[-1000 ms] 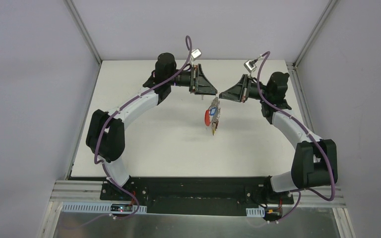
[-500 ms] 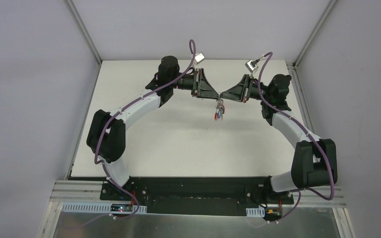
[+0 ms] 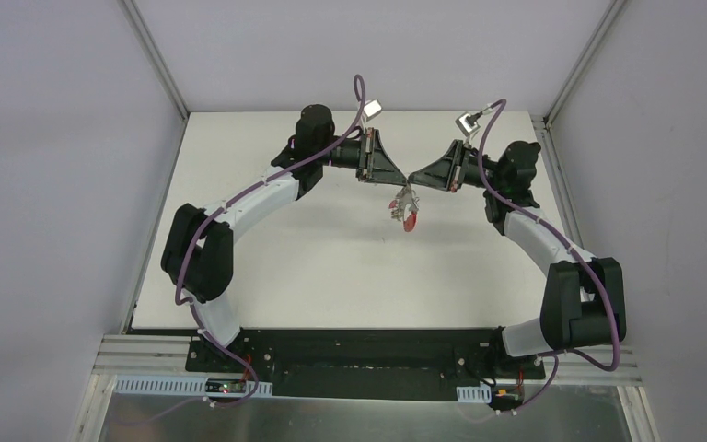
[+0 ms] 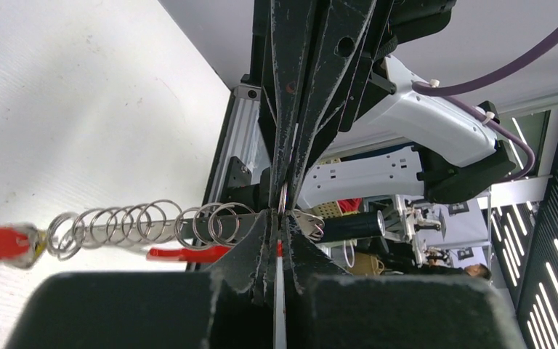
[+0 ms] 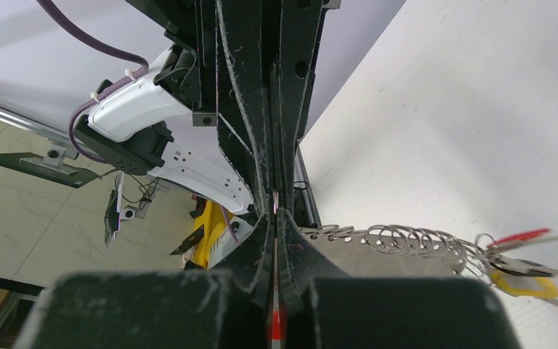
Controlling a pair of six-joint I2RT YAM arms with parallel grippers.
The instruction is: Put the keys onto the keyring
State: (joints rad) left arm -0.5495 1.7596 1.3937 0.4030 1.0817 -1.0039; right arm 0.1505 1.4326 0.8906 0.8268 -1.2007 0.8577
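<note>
Both closed, the black left hand [image 3: 402, 179] and right hand [image 3: 412, 177] pinched one silver ring-chain keyring [image 4: 145, 222] dangling red- and yellow-capped keys [image 5: 524, 283].

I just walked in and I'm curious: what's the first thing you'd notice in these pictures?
Two black-and-white robot arms curve over the white table and touch noses. The left gripper and right gripper meet tip to tip above its far middle. Both look pinched shut on the top of the silver wire-ring keyring, which dangles just below them. Small red- and yellow-headed keys are bunched at its end.
</note>
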